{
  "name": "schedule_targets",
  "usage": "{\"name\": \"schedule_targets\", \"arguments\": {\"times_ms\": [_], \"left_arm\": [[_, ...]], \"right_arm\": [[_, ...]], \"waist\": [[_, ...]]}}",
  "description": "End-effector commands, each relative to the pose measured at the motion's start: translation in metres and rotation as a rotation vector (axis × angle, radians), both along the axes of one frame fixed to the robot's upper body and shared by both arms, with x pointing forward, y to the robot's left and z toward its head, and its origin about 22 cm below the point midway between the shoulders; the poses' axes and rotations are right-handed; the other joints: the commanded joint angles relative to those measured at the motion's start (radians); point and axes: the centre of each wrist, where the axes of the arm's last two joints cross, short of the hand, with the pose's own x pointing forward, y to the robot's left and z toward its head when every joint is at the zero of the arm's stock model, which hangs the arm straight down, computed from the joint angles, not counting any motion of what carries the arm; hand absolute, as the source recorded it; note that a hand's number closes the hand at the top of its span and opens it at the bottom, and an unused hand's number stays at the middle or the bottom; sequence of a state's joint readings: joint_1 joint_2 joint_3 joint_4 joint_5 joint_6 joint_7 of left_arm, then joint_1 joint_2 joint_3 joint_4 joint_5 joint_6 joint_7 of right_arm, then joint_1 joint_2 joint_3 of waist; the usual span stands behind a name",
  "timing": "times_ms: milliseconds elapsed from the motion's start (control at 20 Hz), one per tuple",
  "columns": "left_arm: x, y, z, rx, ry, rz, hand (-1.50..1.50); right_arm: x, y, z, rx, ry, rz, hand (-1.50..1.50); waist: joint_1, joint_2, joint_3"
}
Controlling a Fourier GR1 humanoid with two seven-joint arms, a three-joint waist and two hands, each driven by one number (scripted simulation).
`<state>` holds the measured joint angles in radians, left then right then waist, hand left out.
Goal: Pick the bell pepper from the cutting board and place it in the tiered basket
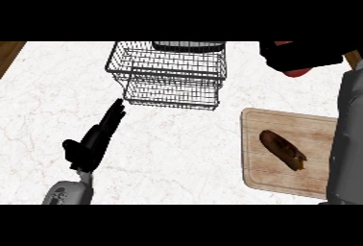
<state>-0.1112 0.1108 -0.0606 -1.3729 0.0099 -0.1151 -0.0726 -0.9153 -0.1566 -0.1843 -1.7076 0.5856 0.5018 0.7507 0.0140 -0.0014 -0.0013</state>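
Right forearm [347,144], grey, closest to view, runs up the right edge and overlaps the cutting board [284,178]. Left hand [99,137] low left, fingers straight and together, holding nothing, tips aimed up-right toward the tiered basket [170,72].

Counter [184,153]: white stone with faint reddish veining. Wooden edge [8,53] shows at the far left corner. Basket is dark wire, two tiers, at far centre; a dark object [188,46] sits just behind it.

Bell pepper [297,72]: red, off the board, up at far right beside the basket. Right hand [301,55] is curled round it, so only red slivers show above and below the black fingers. Its long axis and which way it points cannot be told.

On the board: one brown vegetable [284,150], elongated, lying from upper left to lower right.
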Motion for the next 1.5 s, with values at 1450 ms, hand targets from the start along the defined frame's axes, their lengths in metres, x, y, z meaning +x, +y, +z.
{"name": "schedule_targets", "arguments": {"times_ms": [1450], "left_arm": [[0.003, -0.018, -0.005, 0.009, -0.012, -0.041, 0.00]], "right_arm": [[0.117, 0.178, -0.022, 0.188, 0.245, 0.137, 1.50]], "waist": [[0.037, 0.013, 0.000]]}}
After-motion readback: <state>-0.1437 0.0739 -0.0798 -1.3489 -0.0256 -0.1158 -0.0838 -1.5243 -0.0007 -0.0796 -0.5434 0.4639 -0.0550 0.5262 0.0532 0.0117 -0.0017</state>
